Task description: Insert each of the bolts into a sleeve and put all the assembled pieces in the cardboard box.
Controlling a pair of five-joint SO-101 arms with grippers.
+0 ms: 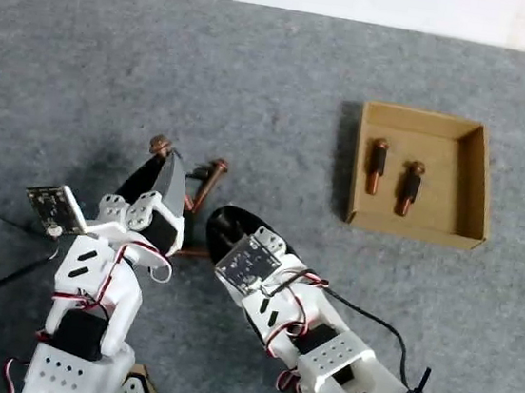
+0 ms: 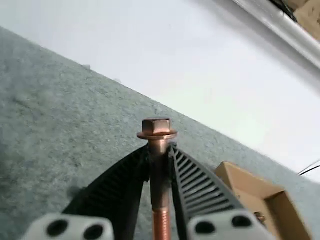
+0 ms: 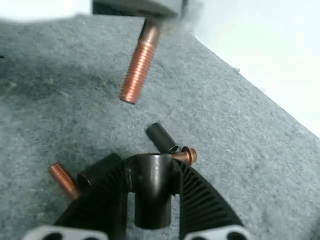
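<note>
My left gripper [image 1: 164, 163] [image 2: 159, 148] is shut on a copper bolt [image 2: 157, 131], head up, raised over the grey carpet. Its threaded end [image 3: 136, 70] hangs just ahead of my right gripper [image 3: 150, 162] [image 1: 223, 219], which is shut on a black sleeve [image 3: 151, 187] with its open mouth facing up. Between the two grippers a loose bolt [image 1: 209, 180] lies on the carpet. Another black sleeve [image 3: 162, 137] and a second bolt [image 3: 64, 180] lie near the right gripper's fingers. The cardboard box [image 1: 427, 117] [image 2: 260, 197] sits to the right and holds two assembled pieces [image 1: 376, 165] [image 1: 409, 187].
Grey carpet covers the table, with a white wall edge at the far side. Cables trail from both arms near the front edge. Open carpet lies between the grippers and the box.
</note>
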